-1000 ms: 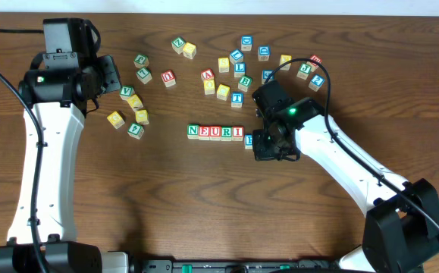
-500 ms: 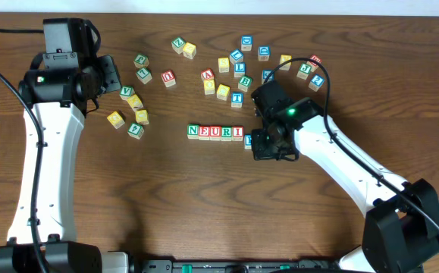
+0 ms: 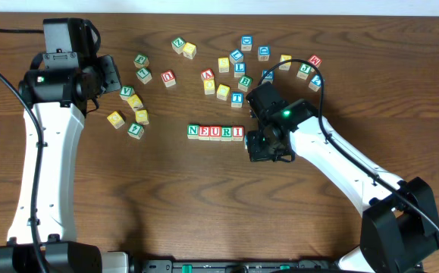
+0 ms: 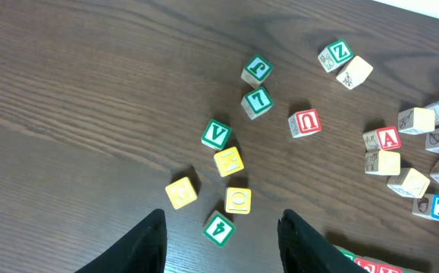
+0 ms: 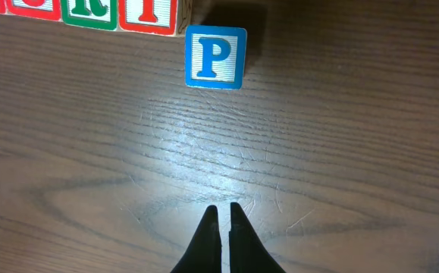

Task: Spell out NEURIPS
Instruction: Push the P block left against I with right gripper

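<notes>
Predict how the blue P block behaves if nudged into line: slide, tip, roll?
Probably slides, not rolls: the P block is a flat-faced cube resting square on the table. Likely stiff and light; it looks like painted wood. The narrow shut right claw pushing off-centre might twist it.

A dark wooden table point(image 3: 166, 205) carries a row of cubes point(image 3: 215, 132) reading NEURI, with a blue P cube point(image 5: 215, 57) just beside its I end, slightly out of line. Loose lettered cubes point(image 3: 239, 68) lie scattered beyond the row; a green-and-yellow cluster point(image 3: 134, 101) sits off its N end
</notes>
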